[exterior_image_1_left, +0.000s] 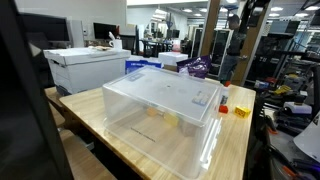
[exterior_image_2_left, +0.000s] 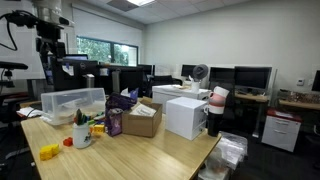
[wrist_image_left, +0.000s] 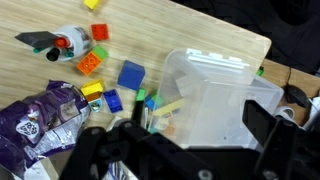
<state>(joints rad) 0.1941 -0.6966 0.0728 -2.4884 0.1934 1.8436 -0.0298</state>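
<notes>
High above the clear bin (wrist_image_left: 215, 95), the arm (exterior_image_2_left: 50, 18) points down, pincer (wrist_image_left: 183, 145) spread wide.

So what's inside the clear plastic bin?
Some yellowish pieces show through the clear plastic bin. In the wrist view the gripper covers its near edge; anything there is hidden.

Wood table (wrist_image_left: 200, 30) w/ clear plastic bin (wrist_image_left: 215, 95), toy blocks (wrist_image_left: 130, 75), purple bag (wrist_image_left: 40, 110).
</notes>
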